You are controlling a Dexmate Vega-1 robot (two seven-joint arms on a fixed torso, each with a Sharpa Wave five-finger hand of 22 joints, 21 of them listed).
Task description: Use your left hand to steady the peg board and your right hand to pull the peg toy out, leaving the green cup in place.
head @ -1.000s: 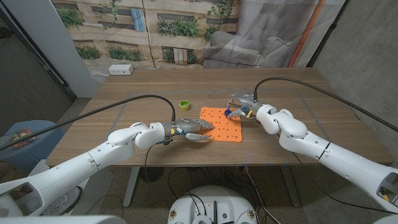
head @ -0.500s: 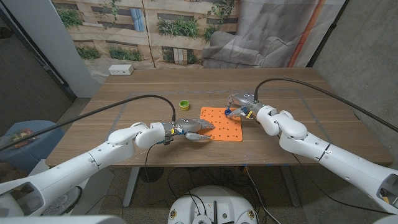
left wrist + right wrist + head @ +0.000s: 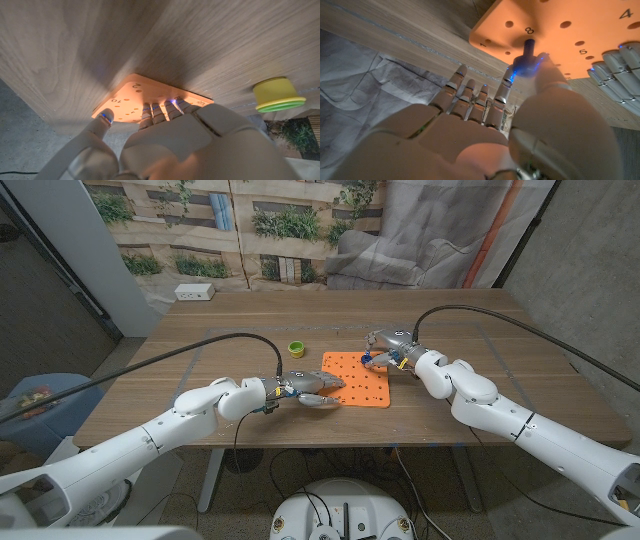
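Right hand (image 3: 485, 135) apparently pinching blue peg (image 3: 528, 54), left hand (image 3: 305, 390) pressing board (image 3: 362, 379)

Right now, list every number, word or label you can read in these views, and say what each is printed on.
"8": on the orange peg board, beside the dark blue peg toy.
"4": on the board, right wrist view.
"5": on the board, right wrist view.
"2": on the board, left wrist view.
"10": on the board, left wrist view.
One mark near the board's corner in the right wrist view is too unclear to read.
Green cup: no text visible.
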